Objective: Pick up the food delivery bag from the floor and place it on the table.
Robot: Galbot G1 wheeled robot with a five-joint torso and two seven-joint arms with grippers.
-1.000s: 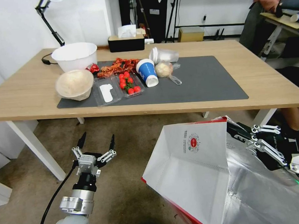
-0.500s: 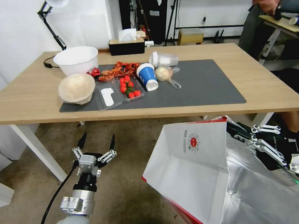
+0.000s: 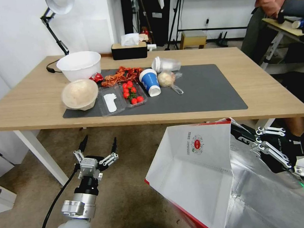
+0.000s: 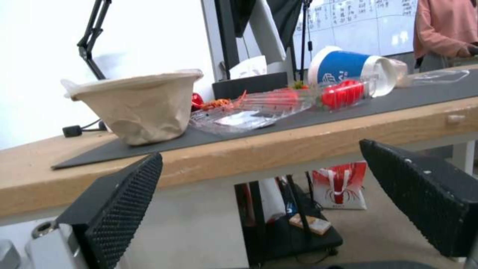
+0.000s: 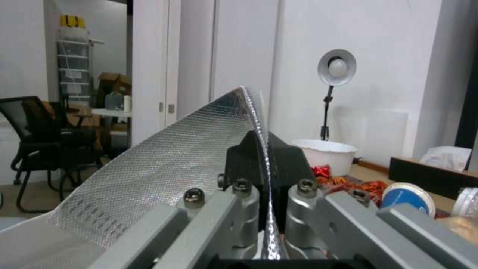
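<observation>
The food delivery bag (image 3: 195, 172) fills the lower right of the head view, just in front of the table's near edge. It is white with a round red logo, a red side edge and silver foil lining (image 3: 263, 196), and its mouth gapes open. My right gripper (image 3: 239, 133) is shut on the bag's far rim; the right wrist view shows that gripper (image 5: 262, 145) with the foil sheet (image 5: 174, 164) pinched between its fingers. The bag's base runs out of view. My left gripper (image 3: 98, 145) hangs open over the floor (image 3: 134, 182), left of the bag and below the table (image 3: 265, 89).
On the table lie a white bowl (image 3: 79, 65), a paper bowl (image 3: 80, 94), a tomato tray (image 3: 131, 93) and a tipped blue cup (image 3: 150, 81). A white table leg (image 3: 39, 152) stands left of my left arm. A small red-print bag (image 4: 341, 185) sits under the table.
The table has slid lower in the picture, so the camera has moved. Both grippers and the bag keep the same places in the view.
</observation>
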